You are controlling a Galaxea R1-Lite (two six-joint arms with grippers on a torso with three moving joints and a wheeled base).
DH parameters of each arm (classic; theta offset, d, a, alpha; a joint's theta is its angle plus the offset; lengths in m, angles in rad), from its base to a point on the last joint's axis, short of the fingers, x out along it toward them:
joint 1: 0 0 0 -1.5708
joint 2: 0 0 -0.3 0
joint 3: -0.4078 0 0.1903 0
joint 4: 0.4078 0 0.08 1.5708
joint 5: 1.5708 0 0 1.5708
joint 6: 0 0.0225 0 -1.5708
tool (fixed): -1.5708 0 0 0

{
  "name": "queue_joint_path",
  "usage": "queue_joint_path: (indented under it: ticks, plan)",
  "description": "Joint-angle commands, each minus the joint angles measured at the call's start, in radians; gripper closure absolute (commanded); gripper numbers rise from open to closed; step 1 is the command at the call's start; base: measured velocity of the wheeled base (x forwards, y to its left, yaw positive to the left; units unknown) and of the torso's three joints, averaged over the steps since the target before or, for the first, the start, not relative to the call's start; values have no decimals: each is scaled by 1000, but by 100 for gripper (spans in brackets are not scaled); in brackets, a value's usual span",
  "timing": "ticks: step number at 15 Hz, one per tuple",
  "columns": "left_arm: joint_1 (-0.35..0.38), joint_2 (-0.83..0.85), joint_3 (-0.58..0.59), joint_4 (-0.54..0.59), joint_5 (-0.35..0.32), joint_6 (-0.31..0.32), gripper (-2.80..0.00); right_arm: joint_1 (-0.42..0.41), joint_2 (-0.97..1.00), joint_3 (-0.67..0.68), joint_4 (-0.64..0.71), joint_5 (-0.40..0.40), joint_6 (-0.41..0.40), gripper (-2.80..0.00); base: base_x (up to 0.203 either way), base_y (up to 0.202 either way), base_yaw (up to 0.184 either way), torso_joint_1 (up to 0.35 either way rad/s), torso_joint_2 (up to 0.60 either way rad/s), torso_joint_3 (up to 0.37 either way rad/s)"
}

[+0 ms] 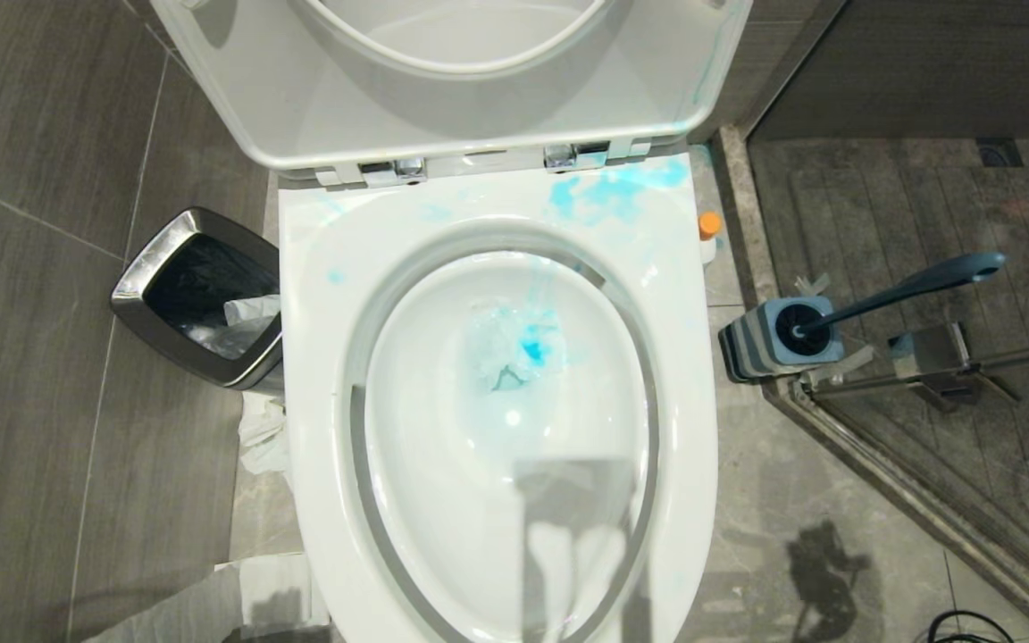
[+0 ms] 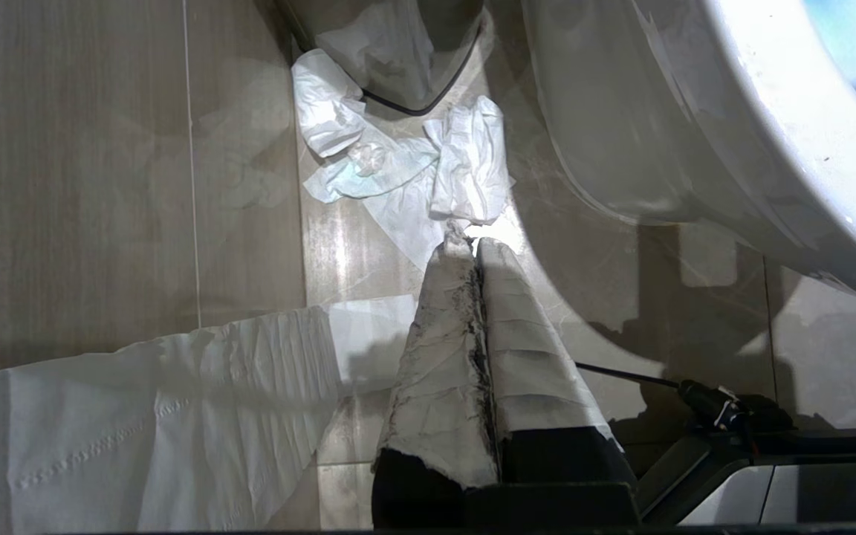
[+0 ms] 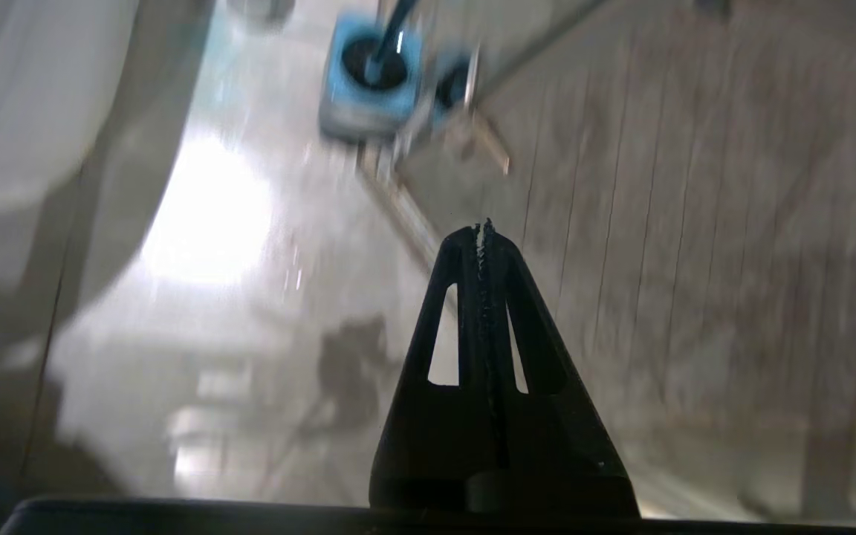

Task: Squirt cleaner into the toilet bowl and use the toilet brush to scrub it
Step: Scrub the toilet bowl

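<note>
**Cleaner in, scrub pending**

Left gripper (image 2: pixel 470 249) is parked low beside the toilet bowl (image 1: pixel 497 572), jaws closed, nothing held. Blue cleaner is seen pooled in the bowl. The cleaner (image 1: pixel 709 228) is stood on the floor at the right side of the toilet. Toilet brush (image 1: pixel 907 290) is docked in its holder (image 1: pixel 760 348). Right gripper (image 3: pixel 484 230) is closed, empty, over the floor.

Neither arm shows in the head view. In the left wrist view the left hand (image 2: pixel 472 249) rises from the lower middle of the frame, its two tape-wrapped fingers (image 2: pixel 443 357) pressed flat together. In the right wrist view the right hand (image 3: pixel 484 230) likewise rises from the bottom centre, its black slotted fingers (image 3: pixel 524 327) meeting at the tip, nothing between them.
</note>
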Motion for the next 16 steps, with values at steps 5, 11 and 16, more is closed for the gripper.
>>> queue_joint_path:
  ticks: [5,11,16]
  plan:
    - [0,2,0,-1,0,0,0,-12,147,-114,284,-2,15,0,0,0,0,0,0,0]
    - [0,2,0,1,0,0,0,-27,342,-75,140,-6,133,0,0,0,0,0,0,0]
    - [0,2,0,-1,0,0,0,-21,516,9,-119,-3,164,-280,0,0,0,0,0,0]
